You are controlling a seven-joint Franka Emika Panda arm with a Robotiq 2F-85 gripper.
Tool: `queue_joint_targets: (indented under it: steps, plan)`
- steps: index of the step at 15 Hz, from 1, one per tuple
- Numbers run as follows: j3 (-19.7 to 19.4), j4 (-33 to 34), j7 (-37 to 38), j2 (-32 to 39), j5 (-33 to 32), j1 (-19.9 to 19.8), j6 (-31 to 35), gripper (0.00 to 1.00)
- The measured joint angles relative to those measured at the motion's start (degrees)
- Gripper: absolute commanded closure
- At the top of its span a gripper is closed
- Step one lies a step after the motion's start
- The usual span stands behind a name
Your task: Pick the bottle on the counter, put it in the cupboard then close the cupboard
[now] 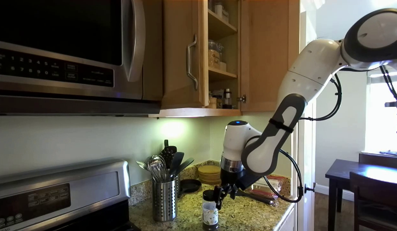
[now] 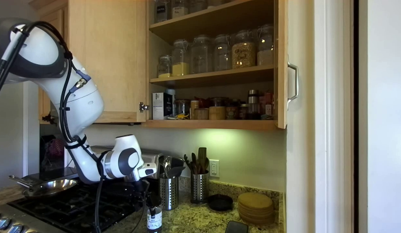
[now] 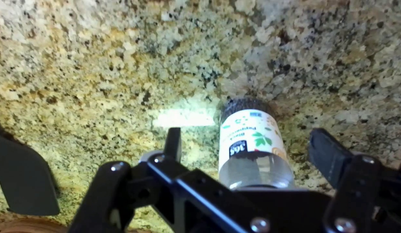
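Observation:
The bottle stands upright on the granite counter. It has a pale label and a dark cap and shows in both exterior views. In the wrist view the bottle stands between the fingers of my gripper, which is open, with a gap on each side; its cap is hidden behind the gripper body. In the exterior views the gripper is at the bottle's upper part. The wooden cupboard above is open, its doors swung out. Jars and small containers stand on its shelves.
Metal utensil holders stand near the bottle. A stack of round tan mats and a small black pan are behind. A gas stove adjoins the counter. A microwave hangs beside the cupboard. A dark flat implement lies nearby.

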Motion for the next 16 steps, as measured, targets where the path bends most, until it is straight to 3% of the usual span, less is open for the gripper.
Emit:
queue_joint_targets:
  steps: [7, 16]
  plan:
    - [0.4, -2.5, 0.1, 1.9, 2.4, 1.7, 5.0, 0.0]
    - [-5.7, 0.4, 2.9, 9.0, 1.8, 5.9, 17.1, 0.0]
